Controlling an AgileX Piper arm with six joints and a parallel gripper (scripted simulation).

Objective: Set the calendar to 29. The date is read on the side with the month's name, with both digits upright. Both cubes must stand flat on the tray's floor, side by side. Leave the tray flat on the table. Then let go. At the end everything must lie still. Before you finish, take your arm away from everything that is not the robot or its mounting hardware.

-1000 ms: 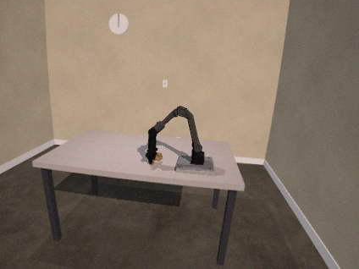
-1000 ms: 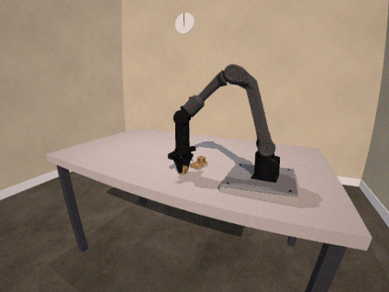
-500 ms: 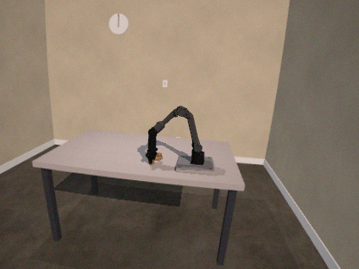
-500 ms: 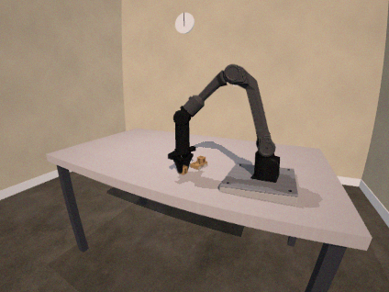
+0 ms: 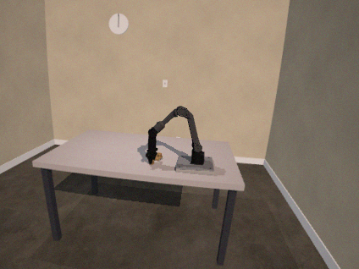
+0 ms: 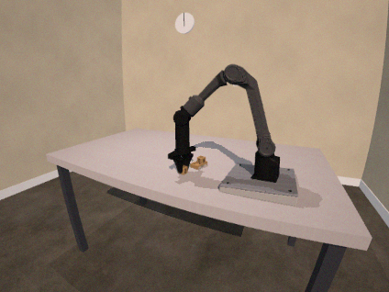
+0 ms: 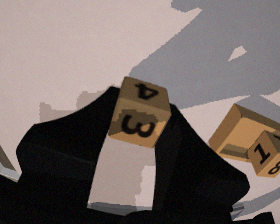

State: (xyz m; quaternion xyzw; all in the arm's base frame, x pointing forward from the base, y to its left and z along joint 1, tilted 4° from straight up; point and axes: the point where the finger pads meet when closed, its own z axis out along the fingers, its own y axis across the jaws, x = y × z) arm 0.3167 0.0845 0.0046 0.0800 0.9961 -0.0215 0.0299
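My gripper (image 7: 139,107) is shut on a wooden digit cube (image 7: 139,115). The cube shows a 3 toward the wrist camera and a 4 on the face next to it. It hangs just above the table. In the exterior view the gripper (image 6: 183,164) points straight down, with the cube (image 6: 184,169) at its tips. The wooden tray (image 7: 244,136) lies to the right of the gripper in the wrist view. A second cube (image 7: 268,153) with a 1 showing sits in it, tilted. The tray also shows in the exterior view (image 6: 199,163) and in the top view (image 5: 158,156), just beside the gripper (image 5: 151,158).
The arm's grey base plate (image 6: 260,185) sits on the table to the right of the tray. The table edge (image 6: 183,200) runs in front of the gripper.
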